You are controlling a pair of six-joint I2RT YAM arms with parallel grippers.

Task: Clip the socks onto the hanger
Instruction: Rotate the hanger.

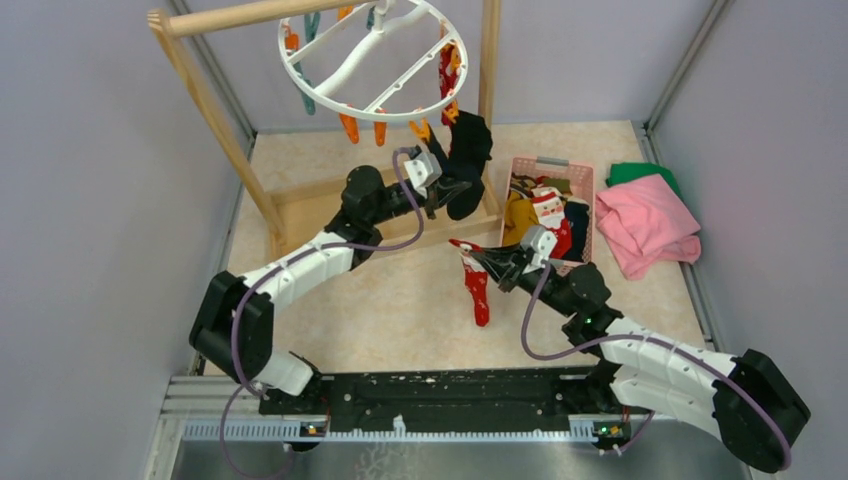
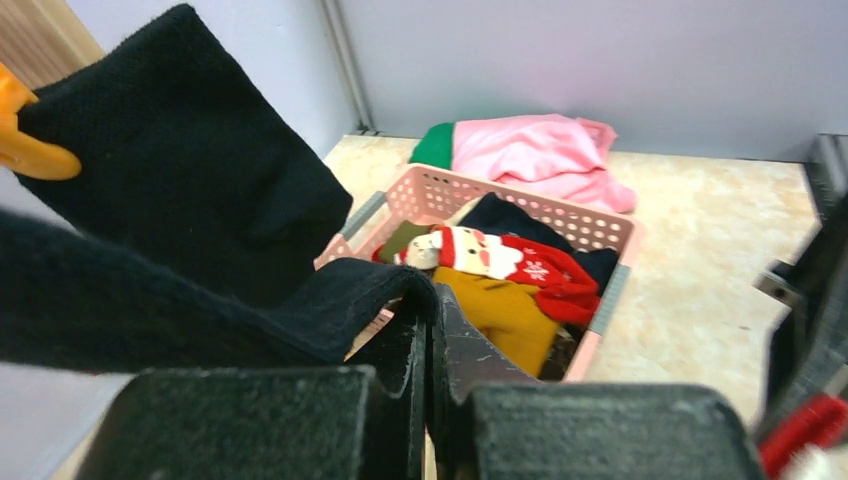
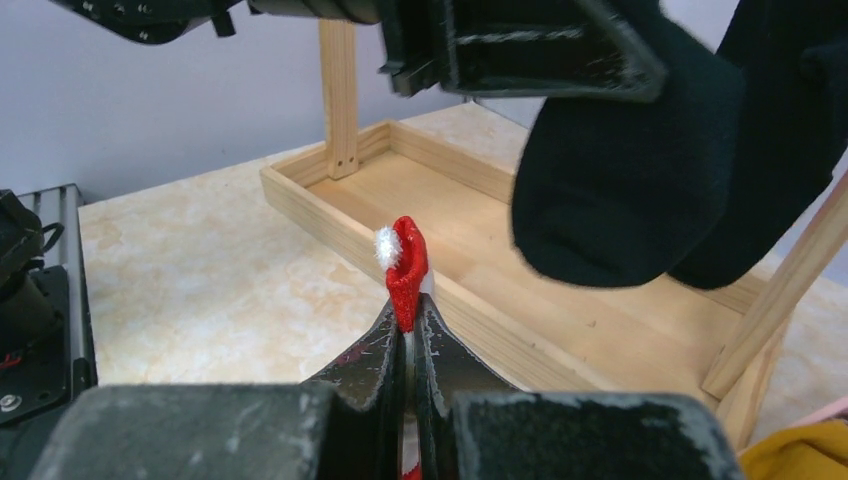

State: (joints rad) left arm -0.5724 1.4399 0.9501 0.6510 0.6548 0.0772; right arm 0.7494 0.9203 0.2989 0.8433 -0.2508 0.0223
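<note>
Left fingers (image 2: 395, 350) are pinching the black sock (image 1: 468, 150) beside the hanger's (image 1: 352, 62) orange clip (image 2: 30, 150) for clipping; right fingers (image 3: 375, 360) are pinching the red sock (image 1: 479, 290), dangling it over the tabletop's (image 1: 400, 310) middle, ready

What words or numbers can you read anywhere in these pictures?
None: no word, number, label or brand can be read in any view.
The Santa sock in the pink basket shows only a face and a white snowflake, not letters.
</note>
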